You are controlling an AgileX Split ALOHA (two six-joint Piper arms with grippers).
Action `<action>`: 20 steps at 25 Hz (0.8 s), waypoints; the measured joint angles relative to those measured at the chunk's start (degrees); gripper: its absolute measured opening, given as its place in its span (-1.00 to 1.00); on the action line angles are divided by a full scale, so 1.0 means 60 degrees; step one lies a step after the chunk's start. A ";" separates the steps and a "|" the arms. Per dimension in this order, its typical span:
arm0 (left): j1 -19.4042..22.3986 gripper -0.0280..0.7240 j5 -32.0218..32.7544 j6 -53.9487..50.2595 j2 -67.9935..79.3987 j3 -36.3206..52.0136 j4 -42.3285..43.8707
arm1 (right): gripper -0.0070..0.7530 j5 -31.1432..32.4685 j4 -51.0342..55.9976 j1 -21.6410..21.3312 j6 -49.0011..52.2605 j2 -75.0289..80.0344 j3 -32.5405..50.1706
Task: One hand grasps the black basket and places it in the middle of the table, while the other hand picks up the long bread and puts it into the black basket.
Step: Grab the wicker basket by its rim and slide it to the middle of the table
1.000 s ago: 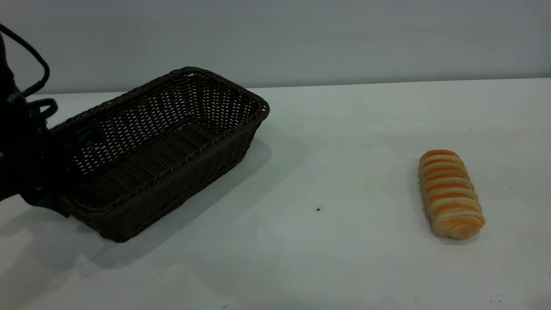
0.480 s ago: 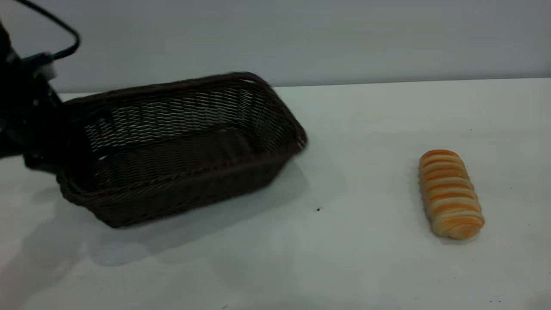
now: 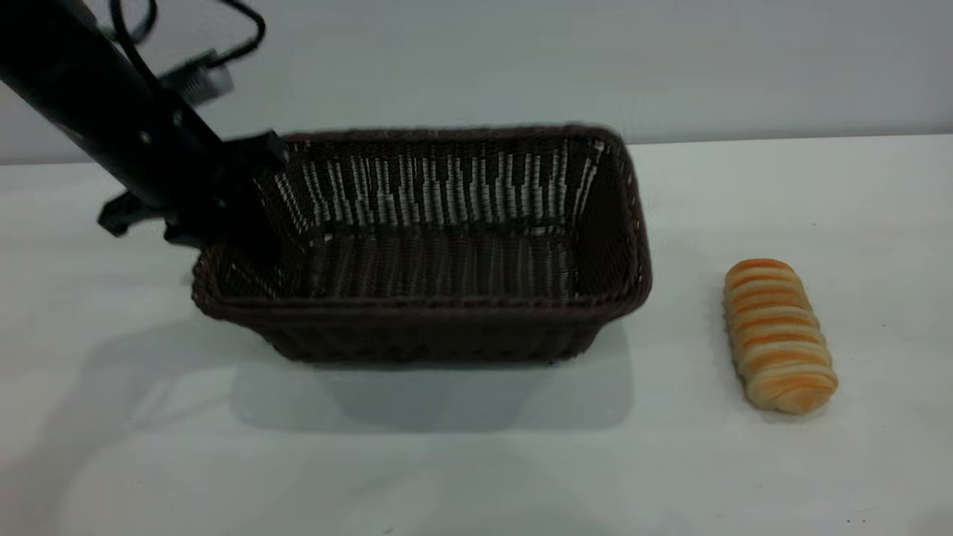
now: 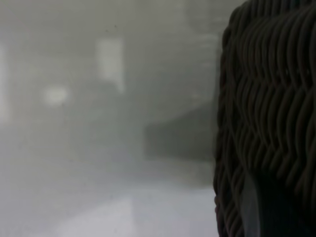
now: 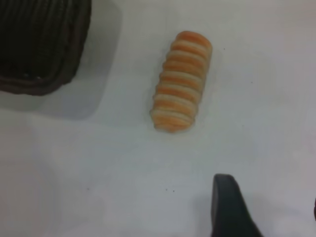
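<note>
long bread (image 3: 779,334) lies on the table (image 3: 476,461) at right, long axis near–far, beside the basket | right gripper (image 5: 266,217) above its near side, fingers apart | left gripper (image 3: 223,205) clamped on black basket (image 3: 447,298) left rim, mid-table

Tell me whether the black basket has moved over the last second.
Yes. The black basket has swung and shifted rightward, closing on the unmoved long bread, carried by the left gripper.
</note>
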 joint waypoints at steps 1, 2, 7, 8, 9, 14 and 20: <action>0.0000 -0.55 -0.0038 0.0000 0.0144 0.0000 0.0010 | 0.05 0.0000 0.0000 0.0000 0.0000 0.0000 0.0000; 0.0000 -0.55 -0.0071 0.0000 0.0276 -0.0004 0.0058 | 0.05 0.0004 0.0000 0.0000 0.0000 0.0000 0.0000; 0.0000 -0.55 -0.0079 0.0140 0.0567 -0.0152 0.0035 | 0.05 -0.0013 0.0000 0.0000 0.0000 0.0000 0.0000; 0.0000 -0.55 -0.0072 0.0142 0.0569 -0.0161 0.0044 | 0.05 -0.0013 0.0000 0.0000 0.0000 0.0000 0.0000; 0.0000 -0.55 -0.0058 0.0142 0.0569 -0.0161 0.0052 | 0.05 -0.0013 0.0000 0.0000 0.0000 0.0000 0.0000; 0.0000 -0.53 0.0075 0.0150 0.0569 -0.0203 0.0076 | 0.05 -0.0013 0.0000 0.0000 -0.0007 0.0000 0.0000; 0.0000 0.26 0.0445 0.0107 0.0077 -0.0273 0.0237 | 0.05 -0.0013 0.0000 0.0000 -0.0007 0.0000 0.0000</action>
